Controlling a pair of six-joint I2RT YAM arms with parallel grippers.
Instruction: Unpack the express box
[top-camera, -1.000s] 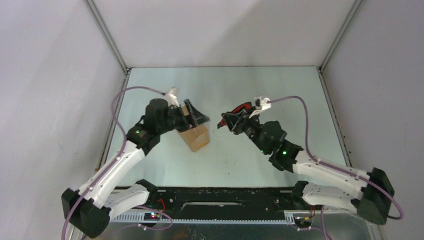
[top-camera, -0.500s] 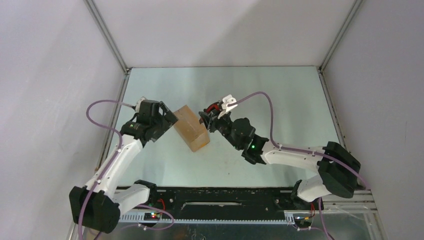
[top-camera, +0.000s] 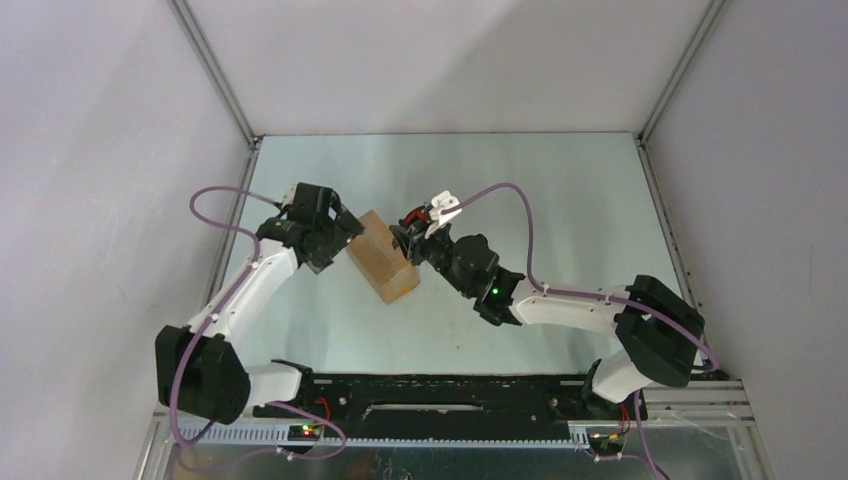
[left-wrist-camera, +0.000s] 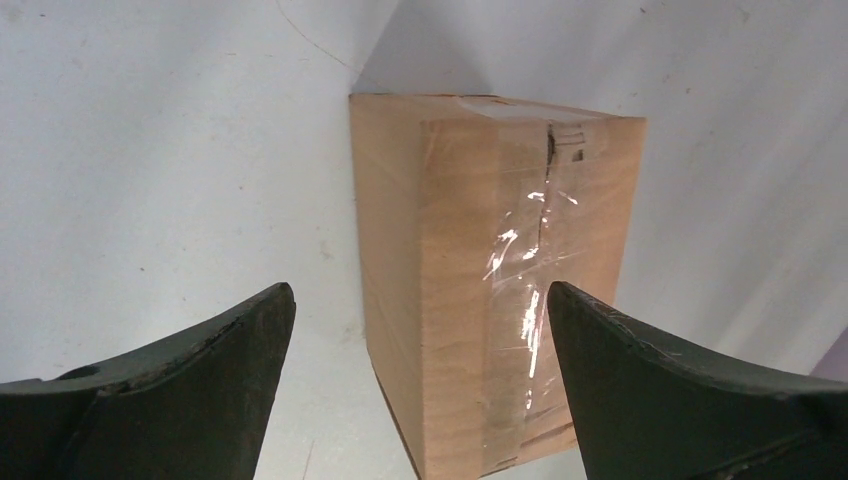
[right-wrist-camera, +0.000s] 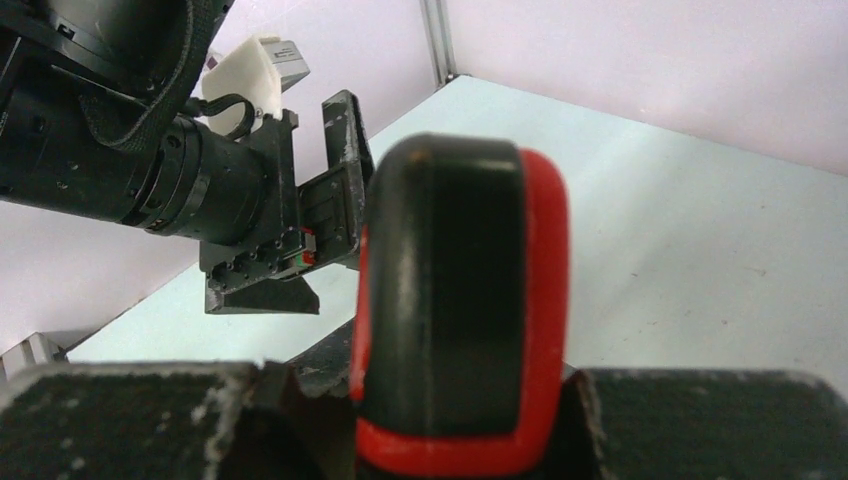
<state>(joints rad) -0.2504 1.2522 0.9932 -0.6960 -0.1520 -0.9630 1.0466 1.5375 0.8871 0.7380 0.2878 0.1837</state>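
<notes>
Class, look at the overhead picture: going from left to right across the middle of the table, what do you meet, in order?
left gripper → box → right gripper, which is holding a knife

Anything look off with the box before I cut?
Nothing serious. The express box lies flat, taped shut; a small dark nick marks the tape seam near one end. The right gripper holds the knife straight.

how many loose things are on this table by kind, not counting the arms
cardboard box: 1
red-and-black utility knife: 1
total: 2
</notes>
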